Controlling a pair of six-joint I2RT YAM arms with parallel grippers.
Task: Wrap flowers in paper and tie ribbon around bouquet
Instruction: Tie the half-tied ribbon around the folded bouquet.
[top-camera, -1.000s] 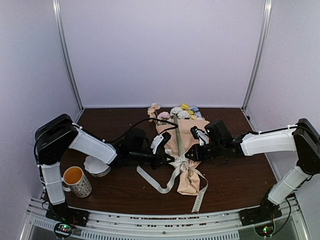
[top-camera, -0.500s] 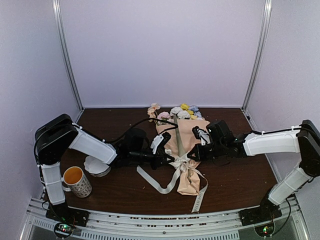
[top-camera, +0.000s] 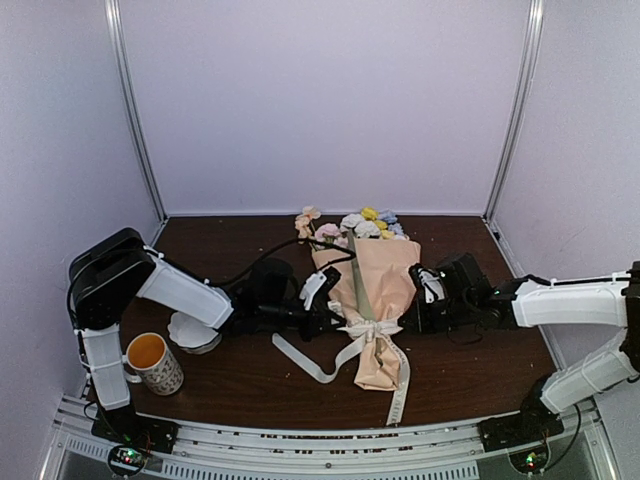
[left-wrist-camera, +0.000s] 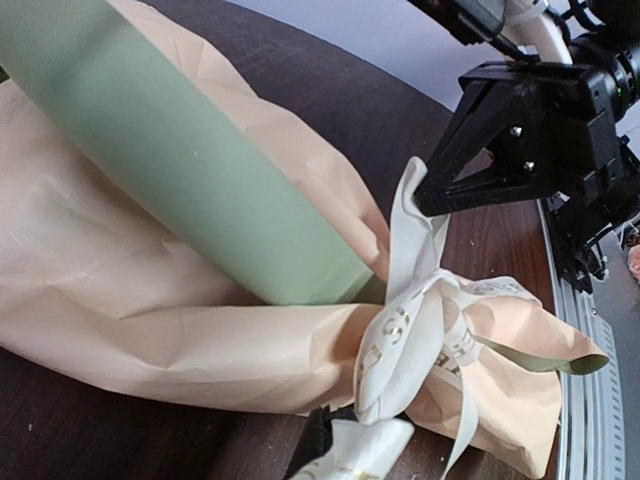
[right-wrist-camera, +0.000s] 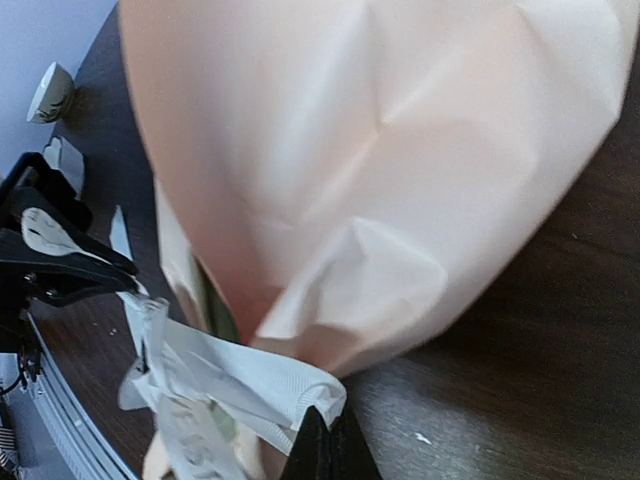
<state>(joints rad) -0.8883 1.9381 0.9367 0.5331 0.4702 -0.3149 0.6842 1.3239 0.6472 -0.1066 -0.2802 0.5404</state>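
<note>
my left claw (top-camera: 330, 304), right claw (top-camera: 411, 316): both clamped on ribbon (top-camera: 362, 328) tails | bouquet (top-camera: 375, 275) between them, axis far-to-near edge of table (top-camera: 480, 370) | pull outward

Left end effector (top-camera: 335, 312), right end effector (top-camera: 409, 319), both pinched shut

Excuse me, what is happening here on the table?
A bouquet is being tied. The paper is already wrapped around the flowers, and the ribbon is knotted at the narrow part. The left gripper and the right gripper each pinch the ribbon, on opposite sides of the knot.
</note>
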